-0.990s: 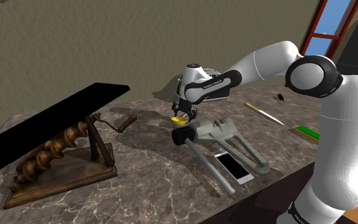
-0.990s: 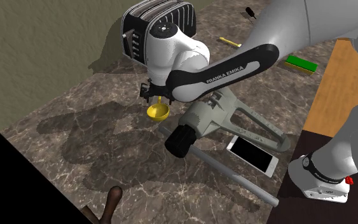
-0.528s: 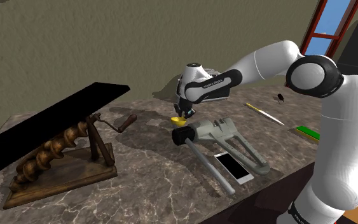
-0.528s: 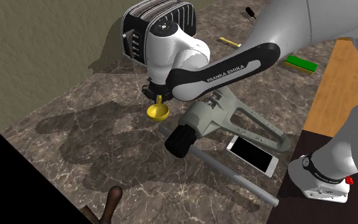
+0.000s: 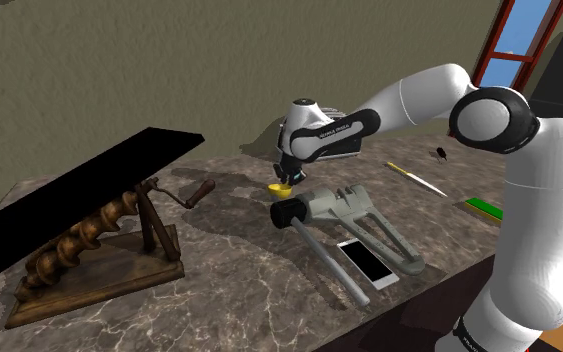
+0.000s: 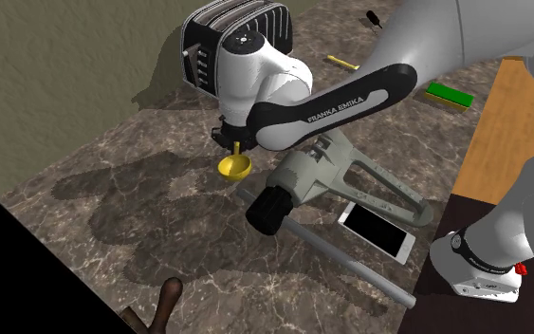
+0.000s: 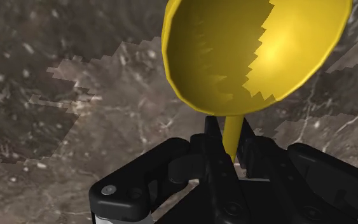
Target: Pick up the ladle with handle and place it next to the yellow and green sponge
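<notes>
In the shoulder view, my tool (image 5: 287, 178) hangs over the middle of the tabletop (image 5: 229, 280) with the yellow ladle (image 5: 281, 189) directly beneath it. The bowl is at the bottom and the short handle runs straight up into the fingers. The yellow and green sponge (image 5: 483, 207) lies well apart, far over on the shoulder view's right, close to the tabletop's right edge. A grey clamp-like press (image 5: 354, 213) and a phone (image 5: 367, 262) lie between ladle and sponge.

The second exterior view shows the same thing from the other side. The ladle (image 6: 234, 167) hangs upright under the tool (image 6: 231, 139), and the sponge (image 6: 448, 95) is at this view's upper right, beyond the grey press (image 6: 331, 180). The bowl sits low over the marble, and I can't tell whether it is clear of the surface.

In the wrist view, the fingers (image 7: 212, 137) are clamped on the thin yellow handle. The bowl of the ladle (image 7: 254, 51) opens toward the camera, just past the tool (image 7: 229, 137).

I judge the grasp made and the carry not yet done. The move ahead turns on going sideways toward the sponge. I'd want the bowl high enough to pass over the press, since the ladle's long axis points straight down.
</notes>
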Available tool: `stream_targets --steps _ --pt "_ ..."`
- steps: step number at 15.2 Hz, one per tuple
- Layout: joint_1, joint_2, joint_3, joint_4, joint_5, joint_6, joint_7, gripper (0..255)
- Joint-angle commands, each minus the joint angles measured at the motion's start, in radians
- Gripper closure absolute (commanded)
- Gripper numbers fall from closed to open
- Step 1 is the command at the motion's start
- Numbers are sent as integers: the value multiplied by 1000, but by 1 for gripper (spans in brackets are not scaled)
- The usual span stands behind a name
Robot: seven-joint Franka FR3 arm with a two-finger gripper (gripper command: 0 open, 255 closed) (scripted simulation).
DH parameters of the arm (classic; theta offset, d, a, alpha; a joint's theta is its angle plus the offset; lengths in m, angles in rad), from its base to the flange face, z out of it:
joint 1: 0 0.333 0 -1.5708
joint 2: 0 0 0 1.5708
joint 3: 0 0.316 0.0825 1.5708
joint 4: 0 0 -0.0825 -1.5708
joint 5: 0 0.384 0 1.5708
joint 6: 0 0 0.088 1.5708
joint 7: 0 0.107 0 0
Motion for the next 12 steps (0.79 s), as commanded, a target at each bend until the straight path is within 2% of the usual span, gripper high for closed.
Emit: stream_targets --steps 1,12 --pt "-1 -10 2 1 5 -15 -5 255" --pt "-5 -63 11 77 29 -142 -30 255"
